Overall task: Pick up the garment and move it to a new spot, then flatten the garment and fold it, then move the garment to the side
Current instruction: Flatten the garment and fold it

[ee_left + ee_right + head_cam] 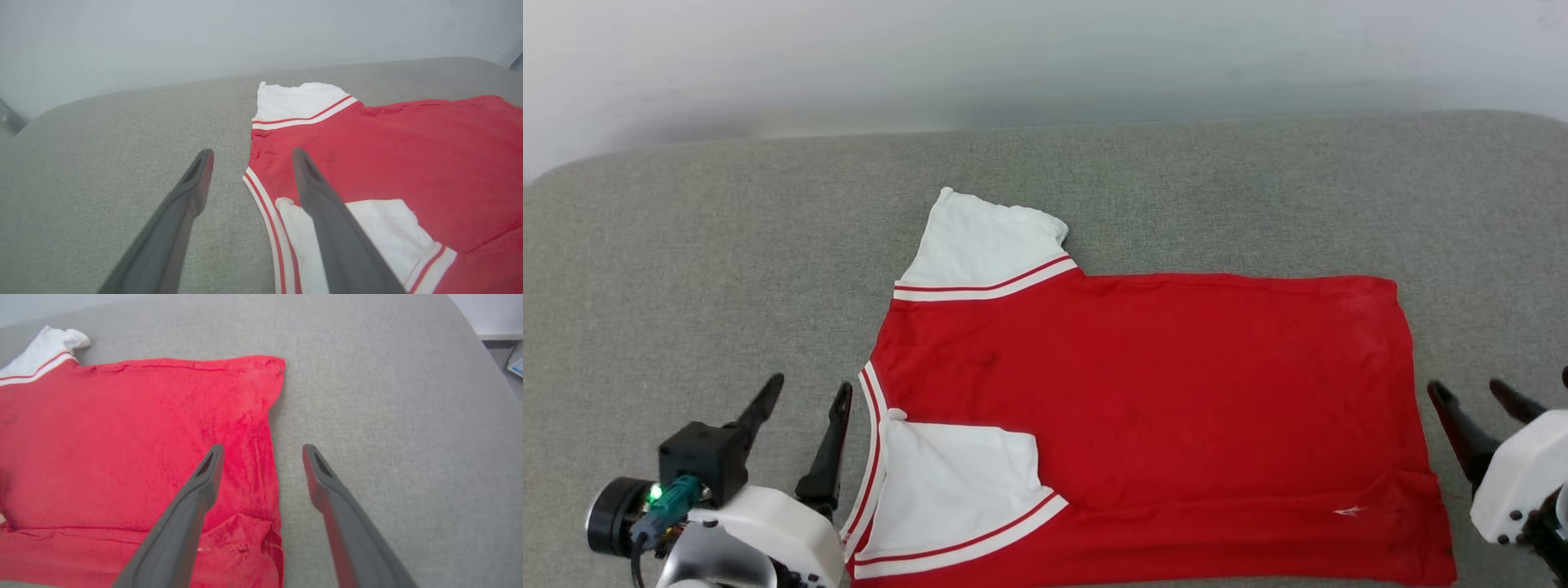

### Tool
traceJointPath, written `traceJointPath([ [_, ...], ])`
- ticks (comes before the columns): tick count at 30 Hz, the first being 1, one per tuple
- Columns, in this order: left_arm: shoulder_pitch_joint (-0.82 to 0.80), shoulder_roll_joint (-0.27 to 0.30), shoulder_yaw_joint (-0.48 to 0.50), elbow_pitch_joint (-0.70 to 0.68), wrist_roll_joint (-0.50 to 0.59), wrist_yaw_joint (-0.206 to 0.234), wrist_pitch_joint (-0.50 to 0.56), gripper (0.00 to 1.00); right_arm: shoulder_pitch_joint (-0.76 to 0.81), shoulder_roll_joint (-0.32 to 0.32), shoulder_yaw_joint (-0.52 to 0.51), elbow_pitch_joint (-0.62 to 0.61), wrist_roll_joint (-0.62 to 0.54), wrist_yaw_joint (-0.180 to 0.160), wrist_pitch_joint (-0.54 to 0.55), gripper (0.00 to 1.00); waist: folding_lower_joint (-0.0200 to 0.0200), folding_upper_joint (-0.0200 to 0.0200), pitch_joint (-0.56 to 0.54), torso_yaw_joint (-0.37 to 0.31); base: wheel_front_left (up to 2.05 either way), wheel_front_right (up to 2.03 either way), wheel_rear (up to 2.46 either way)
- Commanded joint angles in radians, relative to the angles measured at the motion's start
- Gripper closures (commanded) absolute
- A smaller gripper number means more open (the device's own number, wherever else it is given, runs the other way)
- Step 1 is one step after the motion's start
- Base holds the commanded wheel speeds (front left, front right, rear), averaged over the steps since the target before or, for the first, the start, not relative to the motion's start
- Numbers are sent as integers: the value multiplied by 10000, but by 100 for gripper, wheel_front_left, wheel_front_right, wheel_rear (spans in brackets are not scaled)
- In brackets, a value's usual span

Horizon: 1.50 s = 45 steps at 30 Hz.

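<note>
Red garment [1143, 392] flat between left hand [810, 385] and right hand [1467, 387], both spread

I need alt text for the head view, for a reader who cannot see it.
A red garment with white sleeves lies spread on a grey fabric surface. The left gripper and right gripper stand open beside it, empty.
</note>
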Motion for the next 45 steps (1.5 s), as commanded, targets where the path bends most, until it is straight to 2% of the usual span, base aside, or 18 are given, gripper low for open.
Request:
traceJointPath([
  [1, -186, -122, 108, 9, 173, -74, -562, 0, -185, -69, 158, -208, 110, -4, -654, 0, 0, 0, -62, -32, 0, 0, 0],
  [7, -407, -533, 398, 85, 466, -120, -2096, 0, -107, -312, 640, -651, 0, -2, -2681, 0, 0, 0, -113, -92, 0, 0, 0],
  [16, -577, -1137, 898, -111, 1169, -543, -2551, 0, -78, 117, 1114, -654, 251, -4, -5063, 0, 0, 0, 211, -281, 0, 0, 0],
  [19, -749, -1357, 1178, -188, 1411, -754, -2549, 0, -228, 152, 1272, -550, 300, -4, -5521, 0, 0, 0, 478, -411, 0, 0, 0],
  [21, -965, -1415, 1224, -120, 1387, -1067, -2537, 0, -296, 202, 1382, -489, 331, -4, -5700, 0, 0, 0, 702, -522, 0, 0, 0],
  [24, -1670, -1124, 1132, 168, 1415, -1581, -2337, 0, -391, 203, 1557, -497, 334, -4, -5907, 0, 0, 0, 1083, -719, 0, 0, 0],
  [29, -3580, -267, 1002, 765, 1311, -2508, -625, 0, -711, 213, 1747, -546, 180, -4, -6107, 0, 0, 0, 1888, -1237, 0, 0, 0],
  [34, -5824, 517, 756, 1554, 673, -3656, 1789, 0, -1044, 324, 1963, -569, 187, -4, -6299, 0, 0, 0, 2652, -1834, 0, 0, 0],
  [35, -6260, 606, 725, 1744, 467, -3775, 2300, 0, -1106, 357, 2001, -548, 197, -4, -6338, 0, 0, 0, 2786, -1948, 0, 0, 0],
  [36, -6260, 606, 725, 1744, 467, -3775, 2300, 0, -1106, 357, 2001, -548, 197, -4, -6338, 0, 0, 0, 2786, -1948, 0, 0, 0],
  [37, -7038, 911, 454, 2143, 126, -3983, 3542, 0, -1224, 429, 2107, -480, 244, -4, -6433, 0, 0, 0, 3029, -2168, 0, 0, 0],
  [38, -7038, 911, 454, 2143, 126, -3983, 3542, 0, -1224, 429, 2107, -480, 244, -4, -6433, 0, 0, 0, 3029, -2168, 0, 0, 0],
  [41, -8171, 1393, -61, 2553, -391, -4140, 5355, 0, -1315, 522, 2234, -390, 334, -4, -6573, 0, 0, 0, 3358, -2458, 0, 0, 0],
  [45, -9337, 1812, -286, 3362, -1331, -4171, 7756, 0, -1479, 557, 2511, -229, 403, -4, -6779, 0, 0, 0, 3704, -2811, 0, 0, 0],
])
